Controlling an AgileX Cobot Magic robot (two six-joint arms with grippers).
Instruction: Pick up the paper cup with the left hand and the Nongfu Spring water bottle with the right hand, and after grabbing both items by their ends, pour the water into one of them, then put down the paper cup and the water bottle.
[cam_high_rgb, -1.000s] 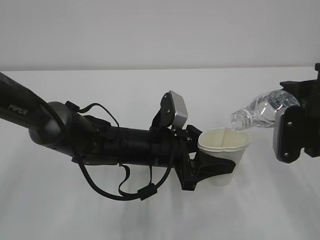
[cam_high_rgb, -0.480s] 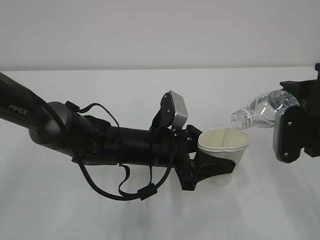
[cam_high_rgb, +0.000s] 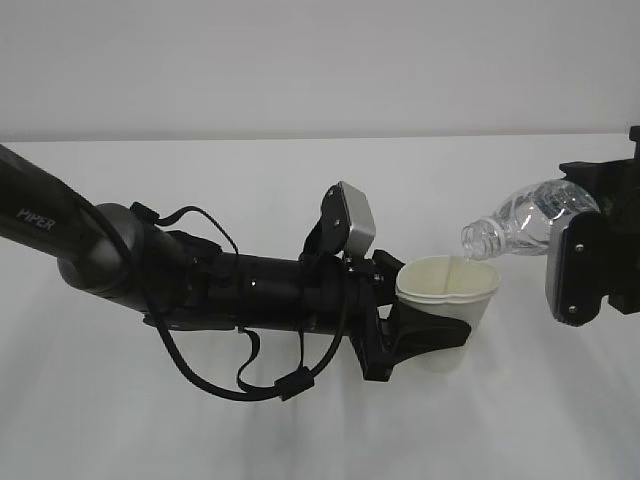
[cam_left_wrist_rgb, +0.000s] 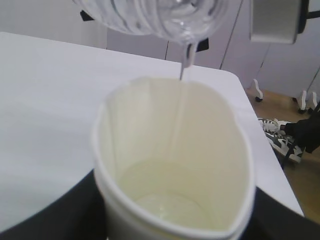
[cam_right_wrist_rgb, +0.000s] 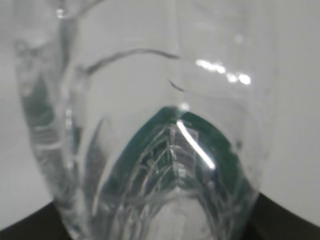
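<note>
My left gripper (cam_high_rgb: 425, 340) was clamped around the lower body of the paper cup (cam_high_rgb: 447, 300), nearest to the camera, so the mouth stayed free and upright for filling. The grip pressed the soft wall, and the rim was bent into a pointed oval. I held the cup just above the worktop (cam_high_rgb: 300, 430), I think to keep it steady under the stream. A thin thread of water (cam_left_wrist_rgb: 184, 67) fell into the cup, and a shallow pool already lay on the bottom. Farther back, my right gripper (cam_high_rgb: 585, 260) was closed on the rear part of the Nongfu Spring water bottle (cam_high_rgb: 520, 220). The bottle was tilted with its open neck just above the far rim, so the water could not miss.
</note>
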